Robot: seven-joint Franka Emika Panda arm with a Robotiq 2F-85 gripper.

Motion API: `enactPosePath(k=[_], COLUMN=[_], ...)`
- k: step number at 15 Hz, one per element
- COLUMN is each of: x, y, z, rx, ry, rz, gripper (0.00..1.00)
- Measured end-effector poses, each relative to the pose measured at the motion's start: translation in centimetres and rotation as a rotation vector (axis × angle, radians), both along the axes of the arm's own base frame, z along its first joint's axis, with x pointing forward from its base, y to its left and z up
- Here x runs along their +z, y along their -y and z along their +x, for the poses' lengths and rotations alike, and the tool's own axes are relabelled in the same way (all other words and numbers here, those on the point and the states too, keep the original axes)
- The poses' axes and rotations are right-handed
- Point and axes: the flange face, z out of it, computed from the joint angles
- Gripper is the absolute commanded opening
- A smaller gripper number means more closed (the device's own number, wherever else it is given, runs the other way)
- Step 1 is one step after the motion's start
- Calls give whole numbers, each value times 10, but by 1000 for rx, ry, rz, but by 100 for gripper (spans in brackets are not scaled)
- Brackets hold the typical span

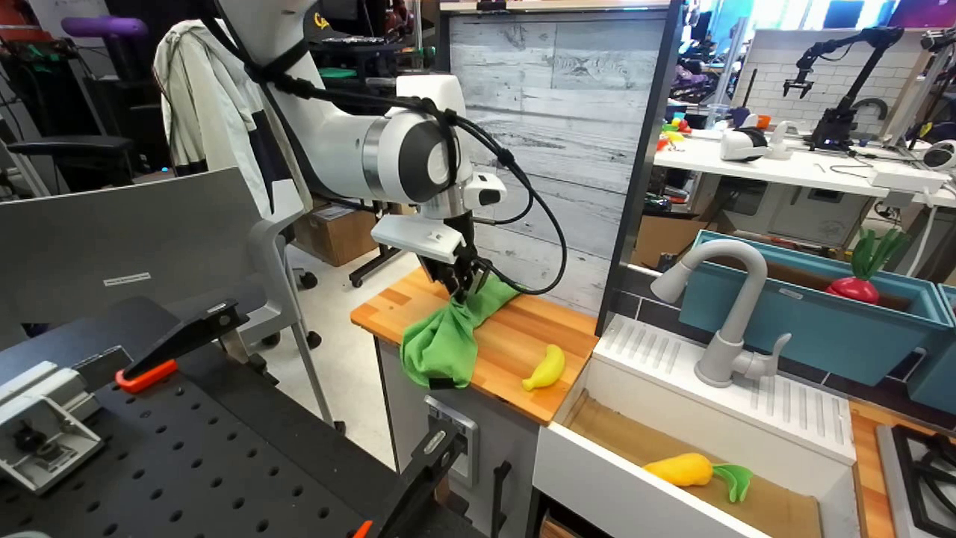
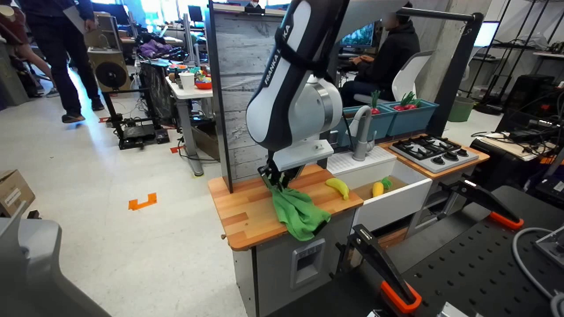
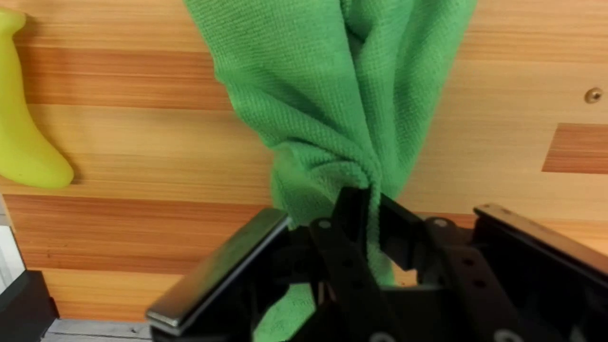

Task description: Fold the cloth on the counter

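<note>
- In an exterior view: grips the cloth (image 1: 441, 344) on the tabletop (image 1: 515, 340) with the tool (image 1: 459, 295).
- In an exterior view: lets one end overhang the edge, perhaps as slack.
- In the wrist view: pinches gathered cloth, likely for firm purchase.

Room Report: Background

Bright windows (image 1: 780, 15) are noted at the rear. The pale floor (image 2: 141, 246) is found marked with orange tape (image 2: 152, 199). A grey, dark-framed plank panel (image 1: 560, 134) is observed upright. A white table (image 1: 792, 166) and a pale chair (image 2: 407, 75) are recorded.
</note>
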Motion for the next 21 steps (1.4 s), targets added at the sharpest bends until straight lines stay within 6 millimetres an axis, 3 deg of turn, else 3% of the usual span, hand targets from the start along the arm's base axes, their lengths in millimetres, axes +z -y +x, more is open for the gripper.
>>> enactPosePath(k=[6,7,10,16,21], x=[-34,-34,-34,-36,-39], y=[-9,-10,-12,-15,-14], z=[5,8,13,18,18], rx=[4,3,1,1,0], ry=[-15,-19,-28,-20,-22], rz=[-7,-8,-10,-9,-10], gripper=[3,37,51,96,100])
